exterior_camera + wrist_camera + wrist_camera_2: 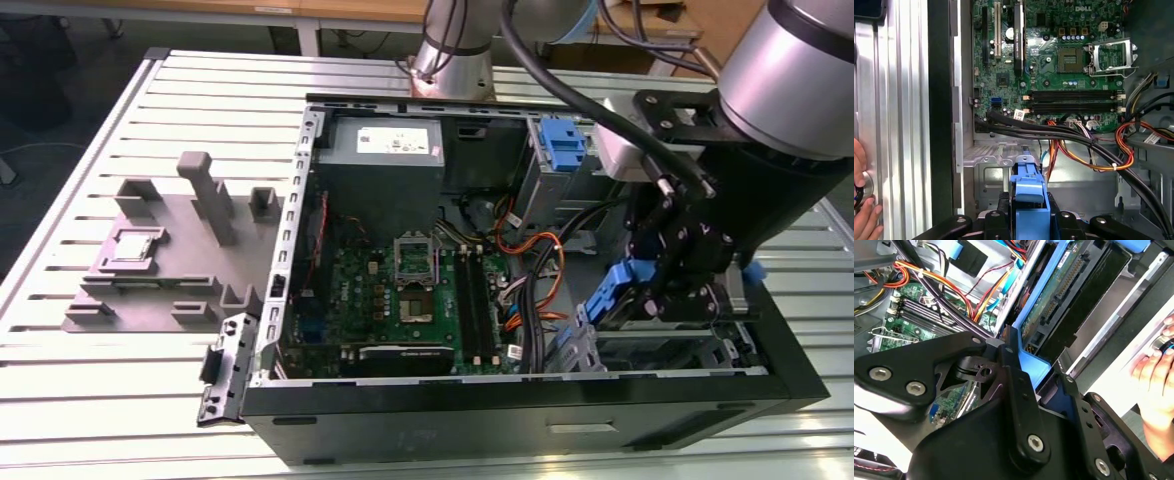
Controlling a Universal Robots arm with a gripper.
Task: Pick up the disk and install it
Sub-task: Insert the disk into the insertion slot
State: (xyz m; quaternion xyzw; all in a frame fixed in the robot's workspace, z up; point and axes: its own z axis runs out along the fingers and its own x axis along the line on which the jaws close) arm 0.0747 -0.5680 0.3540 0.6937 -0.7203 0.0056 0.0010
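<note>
**Robot hand holds the disk on edge above the drive bay**

The hand (674, 295) is clamped on the blue rail of the disk (611, 295), inside the open computer case (507, 410), toward the exterior view's right. The disk stands on edge. Its long axis runs out from the fingers (1059, 222) and down toward the metal drive bay (654, 350) just beneath. The motherboard (414, 285) lies alongside, toward that view's left.

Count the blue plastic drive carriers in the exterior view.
2. One carrier stands inside the case, at its far end. The other rims the disk, clamped in the gripper at the exterior view's right. Others may be hidden behind the arm.
</note>
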